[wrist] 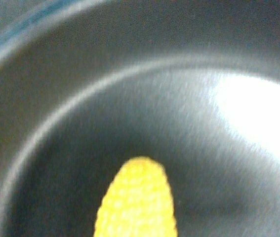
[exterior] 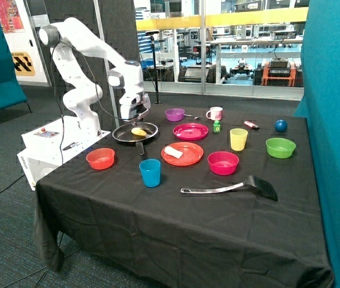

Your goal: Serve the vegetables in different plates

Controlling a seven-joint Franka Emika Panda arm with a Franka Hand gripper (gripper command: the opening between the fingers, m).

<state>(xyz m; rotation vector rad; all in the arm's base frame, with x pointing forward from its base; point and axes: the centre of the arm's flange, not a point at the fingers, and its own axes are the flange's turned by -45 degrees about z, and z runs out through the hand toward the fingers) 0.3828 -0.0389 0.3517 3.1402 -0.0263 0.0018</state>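
Note:
The yellow elongated vegetable [exterior: 138,131] lies in the black frying pan [exterior: 125,137] at the back of the table. My gripper [exterior: 133,119] hangs just above it, close over the pan. In the wrist view the yellow piece [wrist: 137,202] fills the lower middle, lying on the pan's dark floor [wrist: 80,98]. The whitish oblong vegetable [exterior: 173,152] lies on the orange-red plate [exterior: 192,157] in front of the pan. The magenta-pink plate [exterior: 190,131] beside the pan holds nothing.
Around the plates stand a red bowl [exterior: 100,158], a blue cup [exterior: 150,173], a pink bowl [exterior: 223,162], a yellow cup [exterior: 238,139] and a green bowl [exterior: 280,147]. A black spatula [exterior: 229,188] lies near the front. A purple bowl [exterior: 174,114] and a mug [exterior: 215,113] stand at the back.

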